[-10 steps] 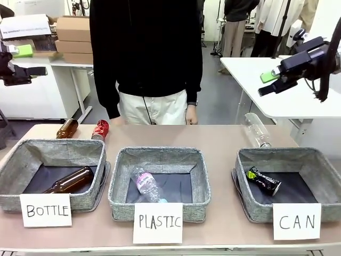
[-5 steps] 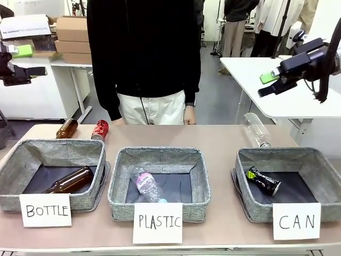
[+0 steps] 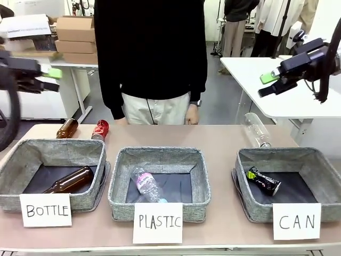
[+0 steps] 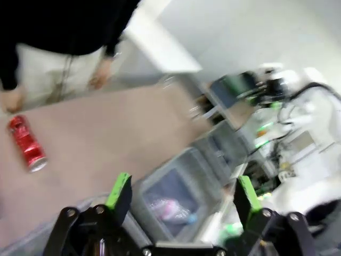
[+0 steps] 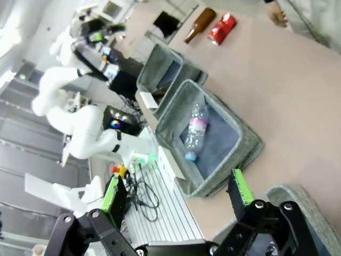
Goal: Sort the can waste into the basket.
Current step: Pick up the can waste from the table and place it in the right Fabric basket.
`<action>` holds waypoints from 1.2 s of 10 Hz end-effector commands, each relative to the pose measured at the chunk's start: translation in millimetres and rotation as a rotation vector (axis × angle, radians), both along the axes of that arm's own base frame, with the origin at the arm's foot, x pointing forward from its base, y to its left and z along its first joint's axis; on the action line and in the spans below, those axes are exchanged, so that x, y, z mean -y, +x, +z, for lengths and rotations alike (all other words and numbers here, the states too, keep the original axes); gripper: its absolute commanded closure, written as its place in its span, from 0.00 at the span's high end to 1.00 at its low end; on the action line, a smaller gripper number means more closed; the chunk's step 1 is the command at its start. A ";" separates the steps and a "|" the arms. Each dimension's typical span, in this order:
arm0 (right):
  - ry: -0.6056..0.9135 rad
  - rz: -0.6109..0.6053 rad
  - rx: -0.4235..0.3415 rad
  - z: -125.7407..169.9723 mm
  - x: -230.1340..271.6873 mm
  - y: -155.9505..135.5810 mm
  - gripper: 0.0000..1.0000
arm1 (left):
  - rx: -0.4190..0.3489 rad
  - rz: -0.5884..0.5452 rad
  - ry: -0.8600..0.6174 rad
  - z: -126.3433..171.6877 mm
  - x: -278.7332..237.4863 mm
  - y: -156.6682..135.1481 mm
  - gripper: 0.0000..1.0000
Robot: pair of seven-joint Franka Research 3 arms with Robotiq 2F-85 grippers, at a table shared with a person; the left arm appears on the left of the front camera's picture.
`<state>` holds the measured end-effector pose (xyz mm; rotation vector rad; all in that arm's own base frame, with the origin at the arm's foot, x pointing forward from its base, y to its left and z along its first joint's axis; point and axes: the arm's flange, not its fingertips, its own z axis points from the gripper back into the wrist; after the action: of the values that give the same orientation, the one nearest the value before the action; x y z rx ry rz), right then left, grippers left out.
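Three grey baskets in a row along the near edge of the surface (image 3: 213, 133): BOTTLE basket (image 3: 32, 160) on the left holds a brown bottle (image 3: 69, 180), PLASTIC basket (image 3: 160, 160) in the middle holds a clear bottle (image 3: 145, 184), CAN basket (image 3: 314, 165) on the right holds the black can (image 3: 263, 181), crushed, green-yellow marks, lying on the dark bottom. Red can (image 3: 99, 129) lies on the surface behind the BOTTLE basket, just beside a second brown bottle (image 3: 66, 128), shiny and dented. Clear bottle (image 3: 256, 129) lies behind the CAN basket. Person (image 3: 152, 53) stands at the far edge, hands down. Right gripper (image 3: 270, 82) up high, fingers apart, empty. Left gripper (image 3: 45, 79) also high, fingers apart, empty; vs 0.5 s ago it has swung inward, blurred
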<state>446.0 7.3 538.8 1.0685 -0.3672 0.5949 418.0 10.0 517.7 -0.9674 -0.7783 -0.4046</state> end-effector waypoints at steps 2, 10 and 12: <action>-0.010 -0.021 -0.012 0.0 -2.1 -1.5 0.99 | -0.465 0.011 0.798 6.8 10.9 95.8 1.00; -0.010 -0.021 -0.012 0.0 -2.1 -1.5 0.99 | -0.459 0.038 0.696 -59.0 50.9 152.2 1.00; -0.010 -0.021 -0.012 0.0 -2.1 -1.5 0.99 | -0.500 0.220 0.740 -80.3 82.2 200.0 1.00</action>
<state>446.3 7.5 538.1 1.0674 -0.3665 0.5936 584.9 -55.7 445.9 -0.3329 -0.2268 -0.3146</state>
